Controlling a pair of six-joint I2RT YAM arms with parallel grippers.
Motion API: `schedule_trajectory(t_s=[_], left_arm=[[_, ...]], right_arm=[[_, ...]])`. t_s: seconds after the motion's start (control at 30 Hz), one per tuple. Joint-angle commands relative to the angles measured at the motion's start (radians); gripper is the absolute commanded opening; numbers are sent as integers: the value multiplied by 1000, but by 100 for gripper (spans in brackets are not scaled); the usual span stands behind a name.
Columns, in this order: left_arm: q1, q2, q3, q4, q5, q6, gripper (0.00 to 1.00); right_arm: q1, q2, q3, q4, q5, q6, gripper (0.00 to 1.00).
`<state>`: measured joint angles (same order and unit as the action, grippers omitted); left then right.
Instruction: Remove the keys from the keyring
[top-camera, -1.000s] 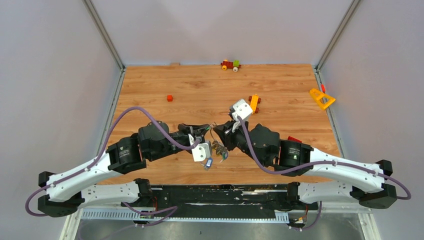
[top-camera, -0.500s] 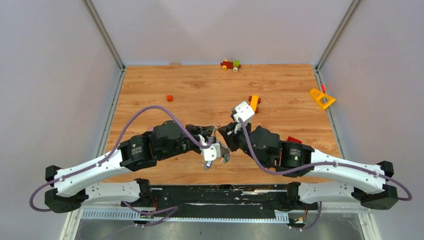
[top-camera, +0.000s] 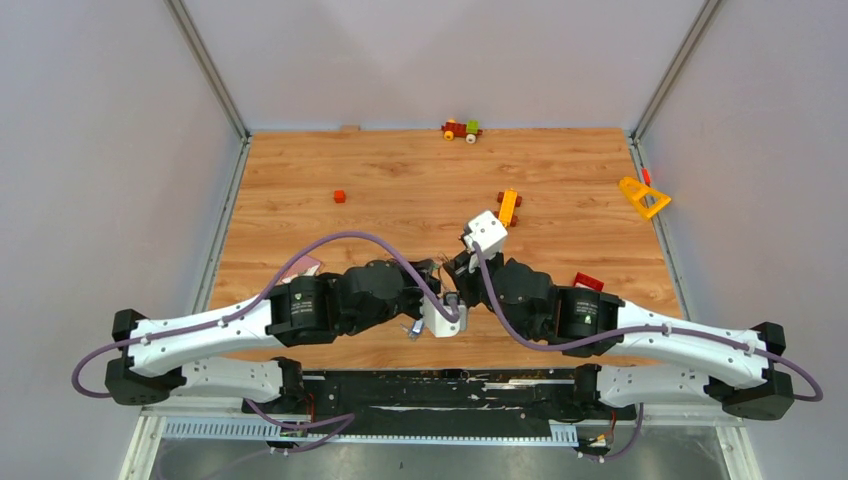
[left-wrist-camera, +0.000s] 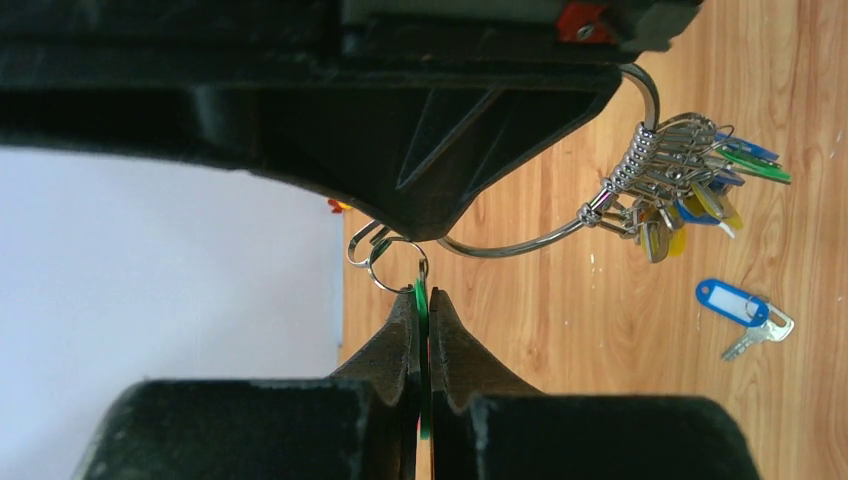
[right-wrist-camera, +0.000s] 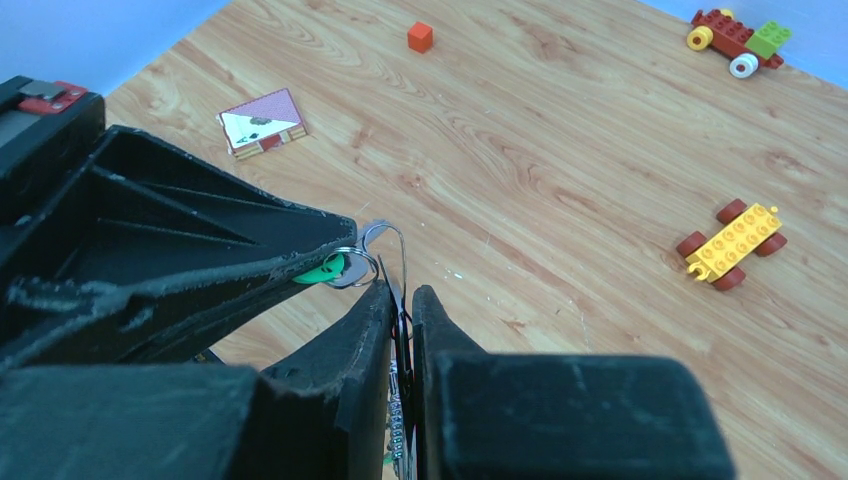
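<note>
In the left wrist view my left gripper (left-wrist-camera: 422, 292) is shut on a green key tag (left-wrist-camera: 421, 310) that hangs from a small silver ring (left-wrist-camera: 388, 268). That ring is linked to the keyring (left-wrist-camera: 520, 245), a thin wire loop. A bunch of keys (left-wrist-camera: 690, 185) with blue, green and yellow tags hangs further along the loop. My right gripper (right-wrist-camera: 402, 290) is shut on the keyring wire (right-wrist-camera: 398, 245), its tip just beside the left fingers (right-wrist-camera: 200, 250). One loose blue-tagged key (left-wrist-camera: 738, 305) lies on the table. From above, both grippers meet at the table's near middle (top-camera: 450, 270).
Toy bricks lie around: a yellow car (top-camera: 508, 207), a red cube (top-camera: 339, 196), a small train (top-camera: 461, 129) at the far edge, an orange triangle (top-camera: 643, 197) and a red brick (top-camera: 588, 281) on the right. A pink card (top-camera: 305, 266) lies behind my left arm.
My left arm has reached to the right, bringing its gripper close against the right gripper. The right gripper has shifted slightly down and to the right. Both stayed shut.
</note>
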<state>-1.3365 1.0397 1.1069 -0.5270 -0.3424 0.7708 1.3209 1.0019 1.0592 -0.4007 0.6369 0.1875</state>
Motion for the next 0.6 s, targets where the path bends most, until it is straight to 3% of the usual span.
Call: schedule_trajectory(t_s=[0.0,0.33,0.57], left_arm=[[-102,62,-16,-215,-15,0,0],[-255,96,-69,-129,-168,-12,0],[-363,169,-107,-33,-264,-40,0]], right_arm=[[-35,-70,46,303,177,48,0],[-75,-136,-27,391,138,107,0],[-90,-211,-125,543,57,117,0]])
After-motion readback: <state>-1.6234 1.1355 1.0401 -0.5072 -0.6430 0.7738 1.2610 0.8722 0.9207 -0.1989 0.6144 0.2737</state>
